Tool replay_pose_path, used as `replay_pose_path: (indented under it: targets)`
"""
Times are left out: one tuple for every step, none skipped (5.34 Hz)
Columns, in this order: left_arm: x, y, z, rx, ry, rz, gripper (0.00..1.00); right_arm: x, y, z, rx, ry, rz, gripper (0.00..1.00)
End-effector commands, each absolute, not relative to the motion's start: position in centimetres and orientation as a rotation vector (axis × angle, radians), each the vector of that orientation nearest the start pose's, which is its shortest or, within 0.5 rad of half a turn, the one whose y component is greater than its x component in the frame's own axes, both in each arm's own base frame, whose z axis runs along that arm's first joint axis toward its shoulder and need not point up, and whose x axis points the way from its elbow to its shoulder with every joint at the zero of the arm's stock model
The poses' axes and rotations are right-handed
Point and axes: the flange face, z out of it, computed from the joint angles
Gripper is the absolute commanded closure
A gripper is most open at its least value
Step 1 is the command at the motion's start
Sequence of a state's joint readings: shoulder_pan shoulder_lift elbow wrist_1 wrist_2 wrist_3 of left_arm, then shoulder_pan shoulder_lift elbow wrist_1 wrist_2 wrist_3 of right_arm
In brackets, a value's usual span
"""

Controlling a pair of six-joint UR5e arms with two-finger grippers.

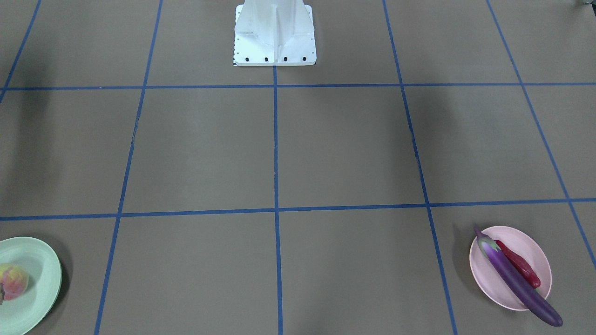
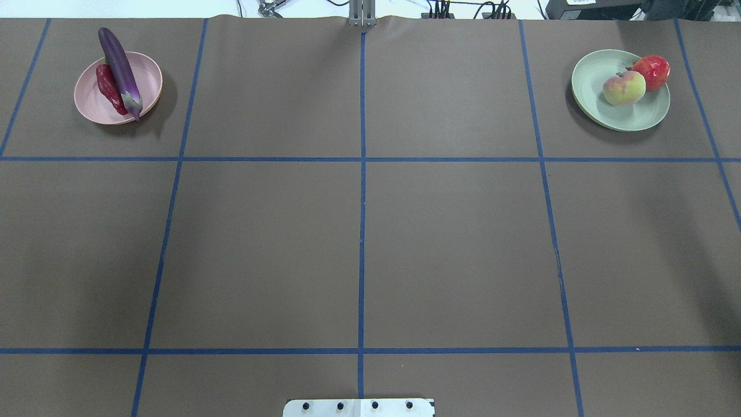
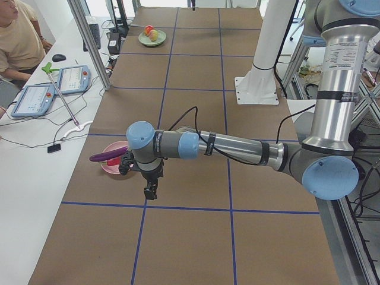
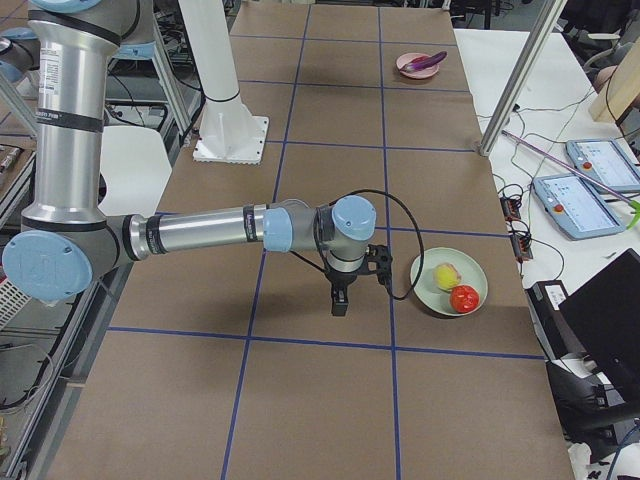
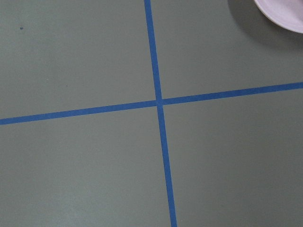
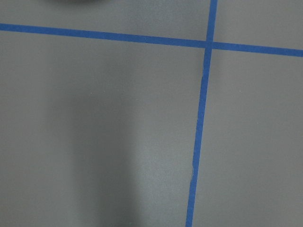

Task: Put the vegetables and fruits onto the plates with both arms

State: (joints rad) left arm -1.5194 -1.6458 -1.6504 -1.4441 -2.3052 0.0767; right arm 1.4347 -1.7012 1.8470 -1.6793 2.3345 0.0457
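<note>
Pose: left arm [image 3: 237, 148], right arm [image 4: 200, 232] outstretched level | left claw [image 3: 151, 192], right claw [image 4: 340, 303] downward | opening: cannot tell

The broad middle of the worktop [image 2: 451, 249] lies open between the pink plate [image 2: 151, 78] at its far left corner and the mint green plate [image 2: 593, 72] at its far right. The eggplant [image 2: 118, 61] juts past the pink plate's far rim, with the chili pepper [image 2: 109, 90] beside it; the peach [image 2: 624, 88] and pomegranate [image 2: 653, 72] take the green plate's middle and far right rim. The white base block [image 2: 359, 408] stands at the middle of the near edge.
</note>
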Motion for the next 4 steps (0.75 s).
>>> replay_pose_path:
  targets:
    - [-3.9, -52.4, 59.7, 0.039, 0.735, 0.136, 0.00, 0.5, -44.1, 59.9, -0.041, -0.762, -0.093, 0.00]
    - [-4.0, -52.6, 59.5, 0.042, 0.733, 0.135, 0.00, 0.4, -44.5, 61.3, -0.063, -0.759, -0.086, 0.00]
    - [-4.0, -52.6, 59.5, 0.042, 0.735, 0.134, 0.00, 0.4, -44.7, 61.6, -0.067, -0.757, -0.084, 0.00]
    - [-3.9, -52.7, 59.4, 0.043, 0.735, 0.136, 0.00, 0.4, -44.7, 61.6, -0.070, -0.758, -0.081, 0.00]
